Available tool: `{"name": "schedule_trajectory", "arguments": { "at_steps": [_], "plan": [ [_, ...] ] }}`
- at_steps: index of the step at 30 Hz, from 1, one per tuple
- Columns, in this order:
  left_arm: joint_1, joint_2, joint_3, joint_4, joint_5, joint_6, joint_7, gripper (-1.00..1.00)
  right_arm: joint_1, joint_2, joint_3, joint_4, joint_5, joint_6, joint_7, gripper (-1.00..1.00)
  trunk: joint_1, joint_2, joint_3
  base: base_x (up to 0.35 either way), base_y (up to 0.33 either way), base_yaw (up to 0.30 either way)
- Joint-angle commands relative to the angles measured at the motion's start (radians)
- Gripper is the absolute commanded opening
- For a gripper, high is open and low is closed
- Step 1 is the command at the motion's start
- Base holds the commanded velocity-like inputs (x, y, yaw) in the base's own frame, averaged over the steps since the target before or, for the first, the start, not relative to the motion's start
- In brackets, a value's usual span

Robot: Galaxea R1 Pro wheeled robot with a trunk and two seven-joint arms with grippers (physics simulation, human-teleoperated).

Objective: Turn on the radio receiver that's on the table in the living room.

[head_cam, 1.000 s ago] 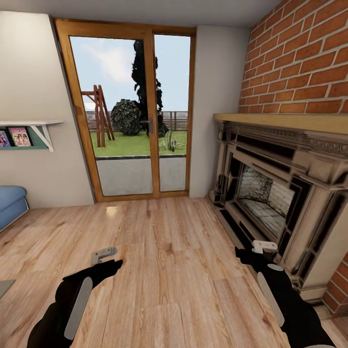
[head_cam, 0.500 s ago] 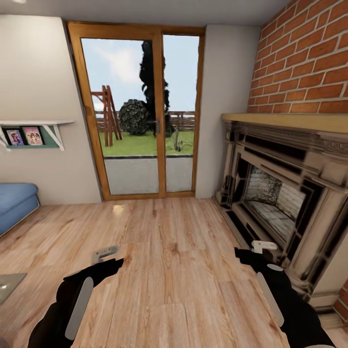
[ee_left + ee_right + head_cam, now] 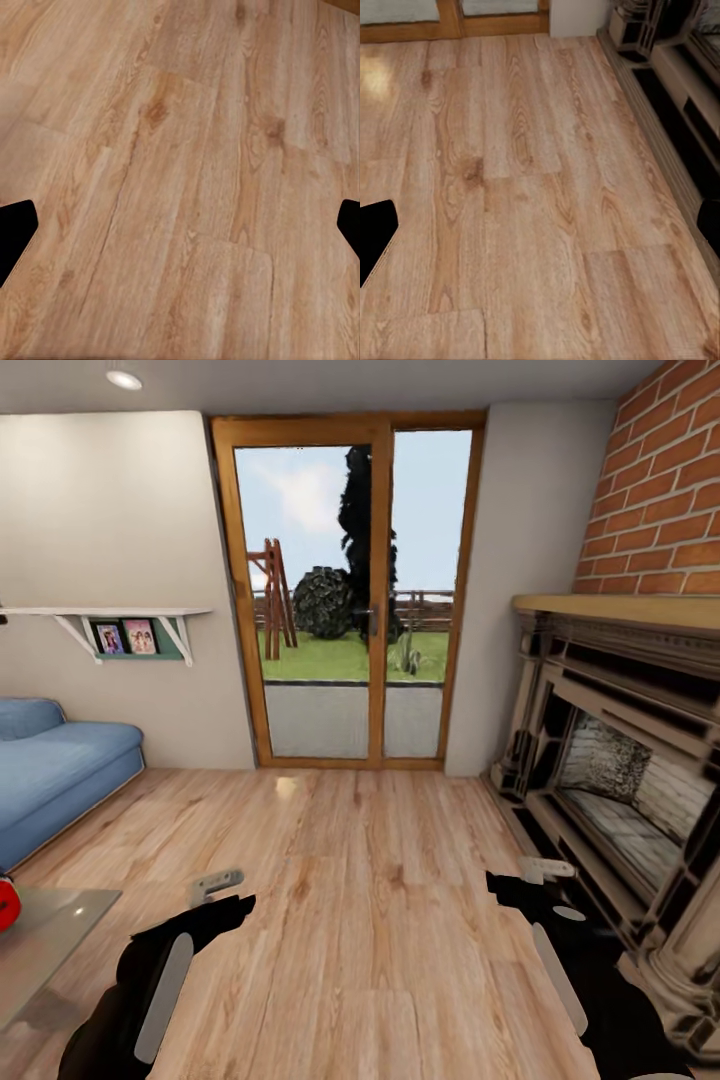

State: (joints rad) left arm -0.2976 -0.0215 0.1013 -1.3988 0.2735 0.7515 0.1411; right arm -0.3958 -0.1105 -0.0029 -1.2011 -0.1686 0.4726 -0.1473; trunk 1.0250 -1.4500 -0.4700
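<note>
At the head view's left edge, a sliver of the glossy red radio receiver (image 3: 5, 903) peeks in, resting on the grey table (image 3: 55, 945), of which one corner shows. My left gripper (image 3: 216, 884) hangs over the wooden floor, to the right of the table corner and apart from it. My right gripper (image 3: 546, 870) hangs near the fireplace hearth. In the left wrist view the dark fingertips (image 3: 15, 229) stand wide apart at the picture's edges, open over bare floor. The right wrist view shows the same wide gap between fingertips (image 3: 375, 232), with nothing held.
A blue sofa (image 3: 55, 775) stands along the left wall under a white shelf (image 3: 110, 615) with photos. A glass patio door (image 3: 355, 600) is straight ahead. A stone fireplace (image 3: 620, 760) with brick wall fills the right side. Wooden floor (image 3: 370, 900) stretches between.
The camera has turned to the left: the door and fireplace slid right in the picture, and more of the sofa, the table corner and the red radio came into view. Both arms keep their pose.
</note>
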Motion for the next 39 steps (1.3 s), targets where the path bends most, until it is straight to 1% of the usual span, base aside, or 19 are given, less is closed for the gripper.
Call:
{"name": "schedule_trajectory", "arguments": {
  "at_steps": [1,7,16,39],
  "plan": [
    [0.000,0.000,0.000,0.001,0.000,0.000,0.000,1.00,0.000,0.000,0.000,0.000,0.000,0.000,0.000,1.00,0.000,0.000,0.000,0.000,0.000,0.294],
    [0.000,0.000,0.000,0.003,0.000,0.000,0.001,1.00,0.000,0.000,0.000,0.000,0.000,0.000,0.000,1.00,0.000,0.000,0.000,-0.018,0.000,0.294],
    [0.000,0.000,0.000,0.004,0.000,0.000,0.001,1.00,0.000,0.000,0.000,0.000,0.000,0.000,0.000,1.00,0.000,0.000,0.000,-0.118,-0.044,0.294],
    [0.000,0.002,0.001,0.004,0.000,0.000,0.005,1.00,0.000,0.000,0.000,0.000,-0.001,0.000,0.000,1.00,0.000,0.000,0.000,-0.015,-0.296,0.294]
  ]
}}
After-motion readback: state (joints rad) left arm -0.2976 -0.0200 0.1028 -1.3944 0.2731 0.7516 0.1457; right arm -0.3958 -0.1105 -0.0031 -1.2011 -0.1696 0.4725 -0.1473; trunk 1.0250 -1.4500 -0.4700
